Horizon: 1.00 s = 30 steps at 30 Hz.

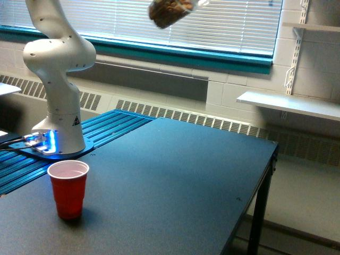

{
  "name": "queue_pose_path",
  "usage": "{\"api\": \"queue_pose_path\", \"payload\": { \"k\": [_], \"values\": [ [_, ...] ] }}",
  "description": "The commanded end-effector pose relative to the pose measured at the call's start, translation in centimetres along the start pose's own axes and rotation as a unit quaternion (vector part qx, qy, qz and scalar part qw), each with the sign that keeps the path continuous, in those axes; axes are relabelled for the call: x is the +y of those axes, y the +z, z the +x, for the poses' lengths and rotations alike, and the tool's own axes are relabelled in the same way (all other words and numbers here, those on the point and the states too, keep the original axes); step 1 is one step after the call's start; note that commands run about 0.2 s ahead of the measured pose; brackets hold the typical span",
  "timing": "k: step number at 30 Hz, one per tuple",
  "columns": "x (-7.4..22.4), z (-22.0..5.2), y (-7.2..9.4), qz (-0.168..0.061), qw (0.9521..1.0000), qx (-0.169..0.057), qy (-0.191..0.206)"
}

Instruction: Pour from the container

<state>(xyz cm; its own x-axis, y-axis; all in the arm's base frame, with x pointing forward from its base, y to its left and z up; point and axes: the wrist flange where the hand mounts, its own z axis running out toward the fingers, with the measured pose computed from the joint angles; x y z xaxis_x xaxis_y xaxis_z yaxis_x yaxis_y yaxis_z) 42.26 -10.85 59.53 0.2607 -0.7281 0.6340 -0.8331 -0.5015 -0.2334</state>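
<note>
**Exterior view: jar of nuts high at the top edge, red cup on the table**

Exterior view. A small clear round jar holding brown almond-like nuts (169, 13) sits at the very top of the frame, in front of the white window blinds (223, 24). It is tilted, its lower end pointing down toward the exterior view's left. It is in the air, well above the dark rectangular table (175, 186) and well apart from everything on it. The upper part of the jar runs out of frame.

Gripper: not visible; it lies beyond the top edge, so whether the fingers are apart or clamped on the jar cannot be seen.

The white robot arm base and lower links (58, 79) stand at the exterior view's left on a blue ribbed mat (101, 133), with blue lights glowing at the foot of the base.

A red plastic cup (68, 189) stands upright on the table near its front edge at the exterior view's left, just in front of the base. Its inside is pale; contents cannot be made out.

A white wall shelf (289, 104) is mounted at the exterior view's right, beyond the table.
</note>
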Motion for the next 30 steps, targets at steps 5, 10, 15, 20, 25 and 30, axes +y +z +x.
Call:
{"api": "queue_pose_path", "payload": {
  "k": [5,10,15,20,25,30],
  "values": [
    [4.6,0.1,0.8,-0.041,0.998,0.0,0.049],
    [6.4,-0.2,1.7,-0.064,0.9958,-0.004,0.065],
    [6.3,-0.1,3.3,-0.092,0.992,-0.013,0.085],
    [8.2,-2.4,4.8,-0.114,0.9886,-0.017,0.097],
    [9.1,-2.9,5.5,-0.13,0.9856,-0.02,0.105],
    [9.8,-2.9,5.7,-0.139,0.9834,-0.023,0.115]
  ]
}}
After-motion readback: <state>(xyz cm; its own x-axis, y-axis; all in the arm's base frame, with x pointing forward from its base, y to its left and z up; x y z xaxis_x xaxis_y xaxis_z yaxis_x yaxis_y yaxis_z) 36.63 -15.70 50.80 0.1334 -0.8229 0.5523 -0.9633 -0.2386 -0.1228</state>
